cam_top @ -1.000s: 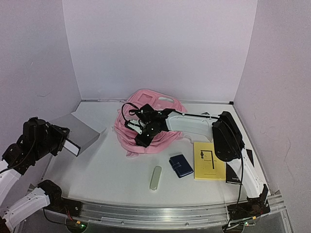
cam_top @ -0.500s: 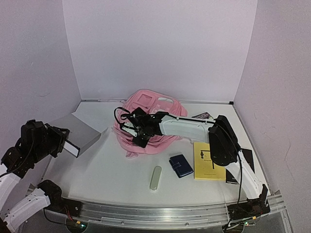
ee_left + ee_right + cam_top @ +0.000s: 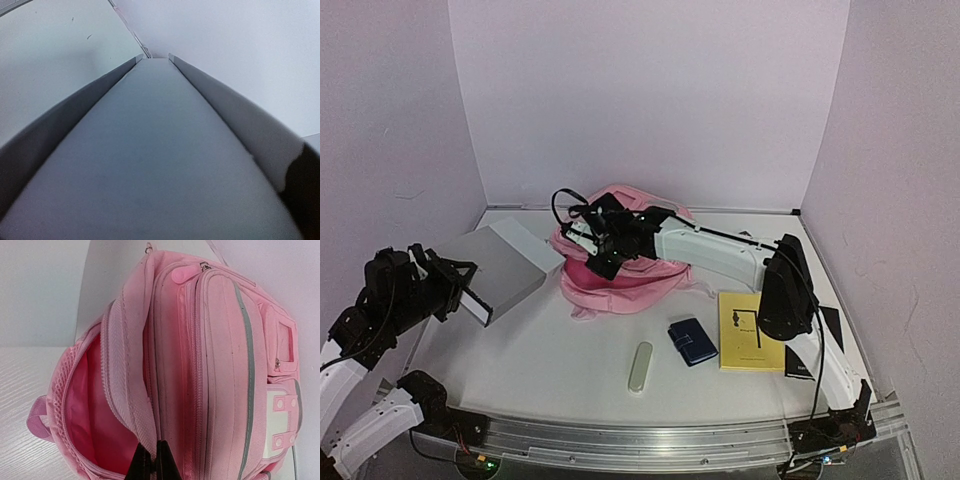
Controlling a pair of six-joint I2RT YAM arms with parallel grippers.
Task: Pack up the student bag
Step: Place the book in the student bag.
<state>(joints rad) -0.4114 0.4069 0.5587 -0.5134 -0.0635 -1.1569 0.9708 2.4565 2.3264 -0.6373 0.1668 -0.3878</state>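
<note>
The student bag (image 3: 625, 275), a soft pink backpack, lies at the table's middle back. In the right wrist view its main compartment (image 3: 92, 410) gapes, showing pink lining. My right gripper (image 3: 154, 460) is shut on the zip edge of that opening and holds it up (image 3: 598, 250). At the left my left gripper (image 3: 458, 290) is shut on one end of a thick grey book (image 3: 510, 268), held off the table with its far end close to the bag. The book's long edge (image 3: 160, 150) fills the middle of the left wrist view and hides the fingertips.
A yellow book (image 3: 751, 331), a dark blue wallet (image 3: 692, 341) and a pale oblong case (image 3: 640, 367) lie on the table in front of the bag. A black flat item (image 3: 812, 358) sits partly under the right arm. White walls close in three sides.
My right gripper closed on the bag's opening edge and drew it up and back to the left. The left arm swung the grey book rightward, closer to the bag.
</note>
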